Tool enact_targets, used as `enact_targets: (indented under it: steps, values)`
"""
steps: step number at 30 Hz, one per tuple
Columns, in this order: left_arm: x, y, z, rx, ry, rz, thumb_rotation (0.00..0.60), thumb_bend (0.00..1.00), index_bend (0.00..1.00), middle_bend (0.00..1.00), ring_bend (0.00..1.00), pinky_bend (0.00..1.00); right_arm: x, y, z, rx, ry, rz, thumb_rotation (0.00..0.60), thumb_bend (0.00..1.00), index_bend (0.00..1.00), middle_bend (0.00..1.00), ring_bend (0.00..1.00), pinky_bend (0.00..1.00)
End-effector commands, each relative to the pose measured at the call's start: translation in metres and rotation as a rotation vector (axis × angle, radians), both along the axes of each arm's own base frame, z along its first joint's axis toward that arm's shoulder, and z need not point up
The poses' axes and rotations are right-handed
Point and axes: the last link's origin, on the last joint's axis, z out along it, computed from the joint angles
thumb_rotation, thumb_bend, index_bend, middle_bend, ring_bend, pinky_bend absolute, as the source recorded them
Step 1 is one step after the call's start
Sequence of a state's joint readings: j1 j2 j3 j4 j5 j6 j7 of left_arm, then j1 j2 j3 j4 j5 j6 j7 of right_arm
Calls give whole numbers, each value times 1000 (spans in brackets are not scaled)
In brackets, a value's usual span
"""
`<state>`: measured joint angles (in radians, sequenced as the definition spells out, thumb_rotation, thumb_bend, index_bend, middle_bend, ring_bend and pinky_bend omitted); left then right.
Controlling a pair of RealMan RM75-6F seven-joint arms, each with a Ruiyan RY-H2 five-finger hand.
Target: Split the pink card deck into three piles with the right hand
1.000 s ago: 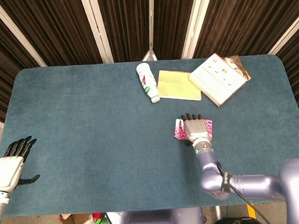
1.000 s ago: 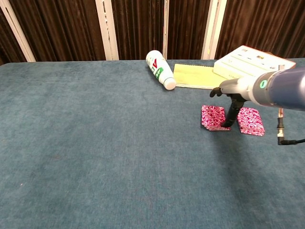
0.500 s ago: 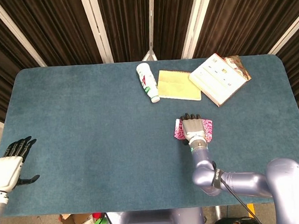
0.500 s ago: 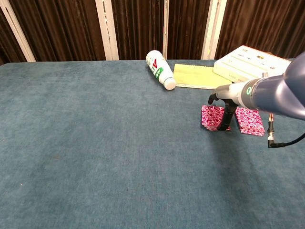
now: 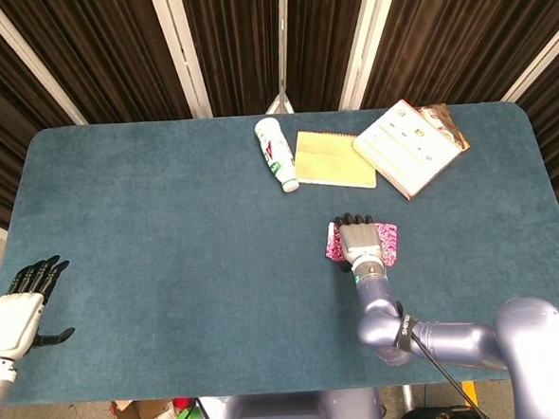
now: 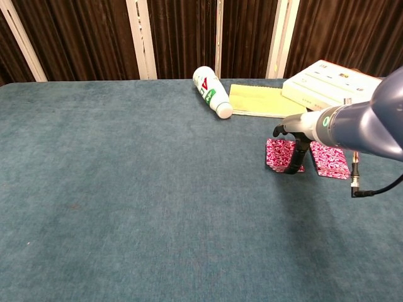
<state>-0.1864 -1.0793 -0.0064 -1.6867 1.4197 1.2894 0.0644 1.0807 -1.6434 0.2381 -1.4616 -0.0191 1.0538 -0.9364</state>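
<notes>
Piles on desk (image 5: 167, 226): two pink ones (image 6: 280, 154) (image 6: 330, 160) that I count; third outstanding. Right robot hand (image 5: 360, 241) has fingers and thumb at the left one; grip I cannot tell.

- We see two card piles on the surface (image 5: 167, 235): left pile (image 6: 279, 155), right pile (image 6: 330, 160), side by side.
- Right hand (image 5: 360, 240) sits at the left pile.
- Behind them, left to right: bottle (image 5: 275, 154) on its side, notepad (image 5: 333, 160), book (image 5: 408, 146).
- Left hand (image 5: 18, 312) at the surface's near left edge, well apart.
</notes>
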Motion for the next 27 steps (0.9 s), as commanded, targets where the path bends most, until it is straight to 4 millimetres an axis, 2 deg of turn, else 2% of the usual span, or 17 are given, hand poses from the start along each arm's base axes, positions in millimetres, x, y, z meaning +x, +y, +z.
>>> enact_targets:
  steps: [1, 7, 18, 21, 23, 27]
  values:
    - [0, 0, 0, 0, 0, 1, 600, 63, 0, 0, 0, 0, -1, -1, -1, -1, 1, 0, 600, 343, 19, 0, 0, 0]
    - [0, 0, 0, -1, -2, 0, 600, 63, 0, 0, 0, 0, -4, -3, -4, -7, 5, -1, 600, 343, 112, 0, 0, 0]
    - [0, 1, 0, -2, -2, -2, 600, 64, 0, 0, 0, 0, -8, -3, -6, 0, 7, -15, 600, 343, 180, 0, 0, 0]
    - [0, 0, 0, -1, -3, -2, 600, 64, 0, 0, 0, 0, -8, -4, -6, -5, -2, -14, 600, 343, 301, 3, 0, 0]
    - [1, 0, 0, -1, -3, -3, 600, 63, 0, 0, 0, 0, -7, -4, -6, -13, -12, -12, 600, 343, 421, 30, 0, 0]
    - [0, 0, 0, -1, -4, -3, 600, 63, 0, 0, 0, 0, -7, -4, -4, -26, -20, -2, 600, 343, 547, 99, 0, 0]
